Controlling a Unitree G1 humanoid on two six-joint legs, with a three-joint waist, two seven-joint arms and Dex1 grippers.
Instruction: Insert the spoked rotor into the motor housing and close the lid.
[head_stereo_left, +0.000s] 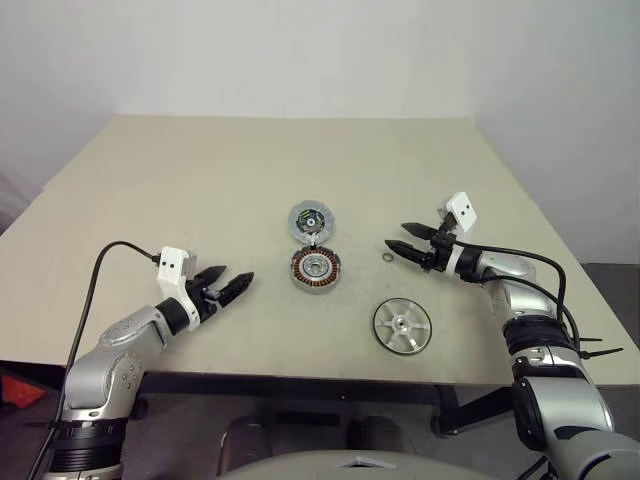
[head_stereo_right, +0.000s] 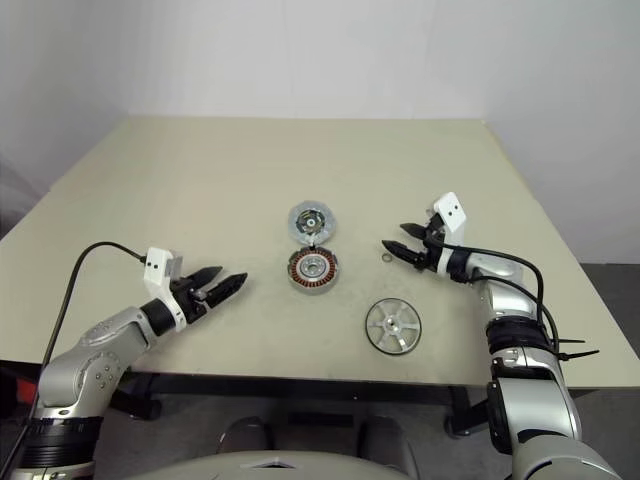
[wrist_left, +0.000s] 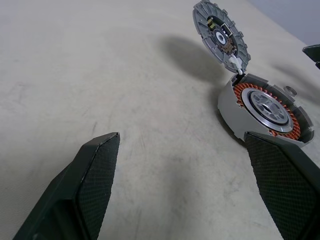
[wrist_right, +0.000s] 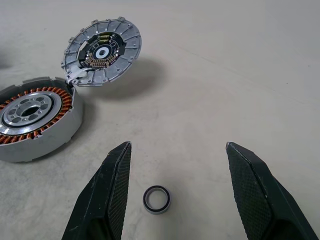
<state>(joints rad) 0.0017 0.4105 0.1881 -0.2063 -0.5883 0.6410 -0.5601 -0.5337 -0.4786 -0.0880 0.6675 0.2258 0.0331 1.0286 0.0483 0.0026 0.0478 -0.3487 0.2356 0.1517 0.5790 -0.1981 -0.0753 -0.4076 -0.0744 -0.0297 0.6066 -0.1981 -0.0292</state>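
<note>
We see the motor housing (head_stereo_left: 316, 271) sitting near the middle of the table (head_stereo_left: 200, 190), its copper windings exposed, with the lid (head_stereo_left: 310, 221) swung up and back on its far edge, so the cup is ready to receive a part. The spoked rotor (head_stereo_left: 402, 325) lies flat on the table, nearer to us and to the right of the housing, apart from it and untouched. A small washer ring (head_stereo_left: 387, 259) rests just right of the housing.

Our left gripper (head_stereo_left: 228, 287) hovers to the left of the housing with its fingers spread wide and nothing between them. Our right gripper (head_stereo_left: 412, 244) hangs to the right, its fingers also parted and empty, with the washer ring on the table between them.

We judge the task to be at its very start: the rotor has not yet been picked up. The next move calls for the right gripper to stay by the washer ring and close on it. That is awkward, since the ring lies flat against the table.
</note>
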